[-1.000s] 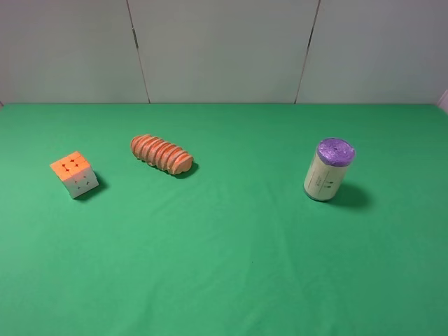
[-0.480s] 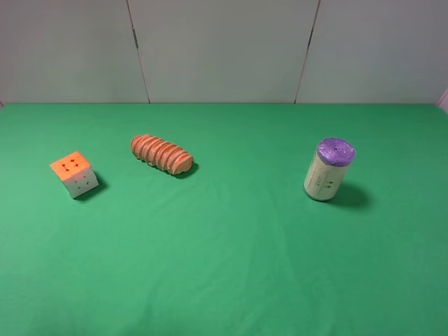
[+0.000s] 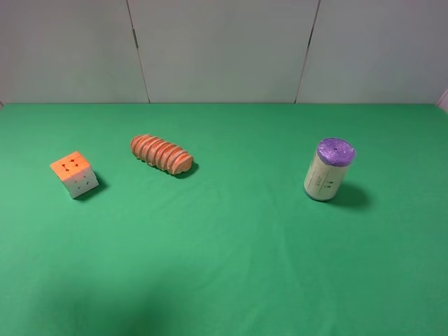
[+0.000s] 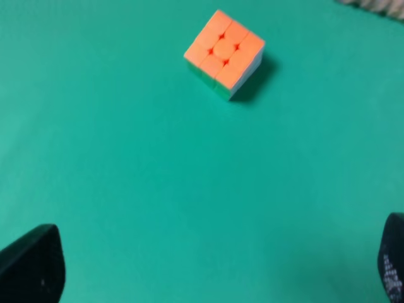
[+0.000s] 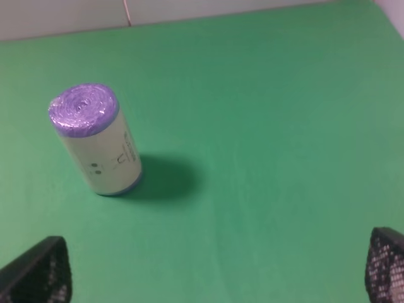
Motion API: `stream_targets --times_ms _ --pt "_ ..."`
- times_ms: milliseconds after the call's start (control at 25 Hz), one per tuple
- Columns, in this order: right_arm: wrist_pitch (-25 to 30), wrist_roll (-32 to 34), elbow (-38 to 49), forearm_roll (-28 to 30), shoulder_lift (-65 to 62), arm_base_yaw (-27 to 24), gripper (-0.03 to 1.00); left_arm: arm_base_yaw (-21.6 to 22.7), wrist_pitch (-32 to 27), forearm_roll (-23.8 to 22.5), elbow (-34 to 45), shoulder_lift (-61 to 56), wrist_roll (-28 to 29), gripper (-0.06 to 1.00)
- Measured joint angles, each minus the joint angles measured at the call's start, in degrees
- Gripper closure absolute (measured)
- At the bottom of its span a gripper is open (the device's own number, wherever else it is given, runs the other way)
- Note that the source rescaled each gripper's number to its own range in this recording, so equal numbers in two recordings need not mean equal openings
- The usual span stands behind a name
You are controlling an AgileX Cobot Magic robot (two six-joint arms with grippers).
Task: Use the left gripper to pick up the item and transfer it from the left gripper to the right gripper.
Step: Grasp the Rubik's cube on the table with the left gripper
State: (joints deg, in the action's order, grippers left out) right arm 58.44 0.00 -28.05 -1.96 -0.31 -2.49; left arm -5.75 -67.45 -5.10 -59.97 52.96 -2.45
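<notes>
Puzzle cube (image 3: 74,174) sat on the green tabletop (image 3: 238,259) at the left of the high frame, orange face up, near the bread loaf (image 3: 162,154). I saw the left gripper (image 4: 211,268) well apart from it, jaws wide apart. The right gripper (image 5: 211,271) had its jaws likewise spread, facing the purple-topped canister (image 5: 96,139).

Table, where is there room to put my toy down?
The whole near half of the green cloth is bare. A wide gap also lies between the bread loaf and the purple-topped can. Tightest is between the cube and the loaf.
</notes>
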Motion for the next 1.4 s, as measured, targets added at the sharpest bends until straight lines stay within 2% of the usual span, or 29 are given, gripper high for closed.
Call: stream_targets --times_ms 440,1400 --pt "0.00 0.00 0.00 0.00 0.00 0.00 -0.03 0.00 0.89 -1.39 0.00 14.54 -2.57 -0.06" --pt "0.00 0.00 0.00 0.00 0.00 0.00 -0.03 1.37 17.88 -2.27 -0.11 39.84 -14.21 -0.06"
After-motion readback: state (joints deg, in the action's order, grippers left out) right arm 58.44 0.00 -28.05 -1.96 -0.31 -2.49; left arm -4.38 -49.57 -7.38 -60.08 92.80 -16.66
